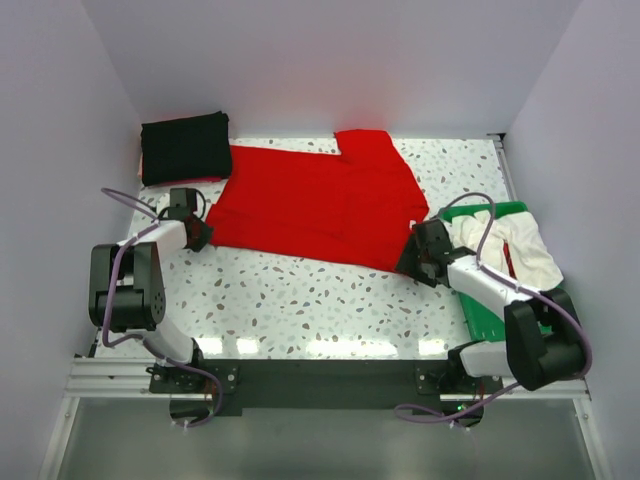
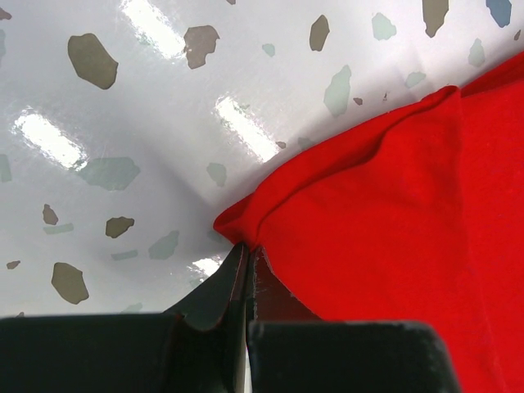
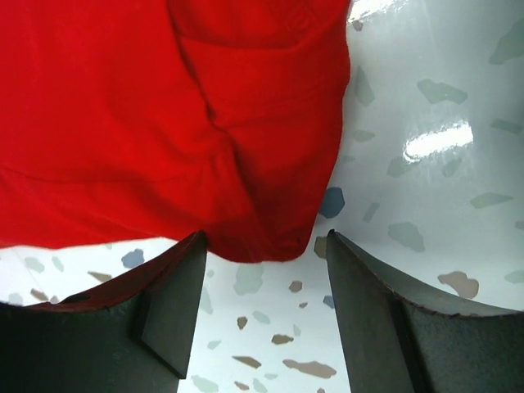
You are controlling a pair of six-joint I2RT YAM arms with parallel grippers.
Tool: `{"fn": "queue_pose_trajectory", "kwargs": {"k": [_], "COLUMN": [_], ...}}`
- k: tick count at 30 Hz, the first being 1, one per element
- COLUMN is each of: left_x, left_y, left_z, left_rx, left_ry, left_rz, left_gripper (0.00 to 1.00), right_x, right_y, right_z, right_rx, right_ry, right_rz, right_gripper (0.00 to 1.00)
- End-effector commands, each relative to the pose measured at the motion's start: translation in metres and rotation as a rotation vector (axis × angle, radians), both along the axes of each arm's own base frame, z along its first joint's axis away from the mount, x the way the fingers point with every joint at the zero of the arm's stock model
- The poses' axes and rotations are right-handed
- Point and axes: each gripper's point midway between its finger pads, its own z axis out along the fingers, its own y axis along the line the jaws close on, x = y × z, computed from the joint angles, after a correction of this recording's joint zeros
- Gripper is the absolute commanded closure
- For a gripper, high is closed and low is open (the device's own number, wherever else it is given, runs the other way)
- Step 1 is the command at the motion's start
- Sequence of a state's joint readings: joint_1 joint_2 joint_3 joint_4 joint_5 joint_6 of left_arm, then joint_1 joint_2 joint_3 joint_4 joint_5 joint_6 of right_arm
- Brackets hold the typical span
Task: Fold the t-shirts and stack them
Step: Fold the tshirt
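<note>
The red t-shirt (image 1: 320,205) lies spread across the middle of the speckled table. My left gripper (image 1: 203,234) is at its near left corner, and in the left wrist view that gripper (image 2: 246,250) is shut on the corner of the red t-shirt (image 2: 393,221). My right gripper (image 1: 410,262) sits at the shirt's near right corner. In the right wrist view it (image 3: 264,246) stands open, with the red t-shirt's (image 3: 188,115) corner just ahead between the fingertips. A folded black t-shirt (image 1: 185,148) rests at the far left. A whitish t-shirt (image 1: 520,250) lies crumpled at the right.
A green plastic tray (image 1: 487,318) sits at the right edge under the whitish shirt. White walls close in the table on the left, back and right. The arm bases stand on a black rail at the near edge.
</note>
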State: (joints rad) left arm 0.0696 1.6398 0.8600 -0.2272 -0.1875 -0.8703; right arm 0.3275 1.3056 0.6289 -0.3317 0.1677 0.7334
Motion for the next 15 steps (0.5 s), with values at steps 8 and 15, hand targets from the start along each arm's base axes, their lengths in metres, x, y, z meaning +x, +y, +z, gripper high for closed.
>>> {"fn": "queue_pose_trajectory", "kwargs": {"k": [8, 15], "left_x": [0.006, -0.016], "left_y": [0.013, 0.022], "left_z": [0.017, 0.028], "left_rx": [0.060, 0.114], "left_ry": [-0.022, -0.005], "left_rz": [0.014, 0.041], "left_gripper": [1.00, 1.00], "right_x": [0.041, 0.024], "right_y": [-0.005, -0.010], "right_z": [0.013, 0.031], "right_rx": [-0.033, -0.005], "right_ry": [-0.072, -0.053], "right_rz": [-0.036, -0.010], "right_gripper": [0.68, 1.00]}}
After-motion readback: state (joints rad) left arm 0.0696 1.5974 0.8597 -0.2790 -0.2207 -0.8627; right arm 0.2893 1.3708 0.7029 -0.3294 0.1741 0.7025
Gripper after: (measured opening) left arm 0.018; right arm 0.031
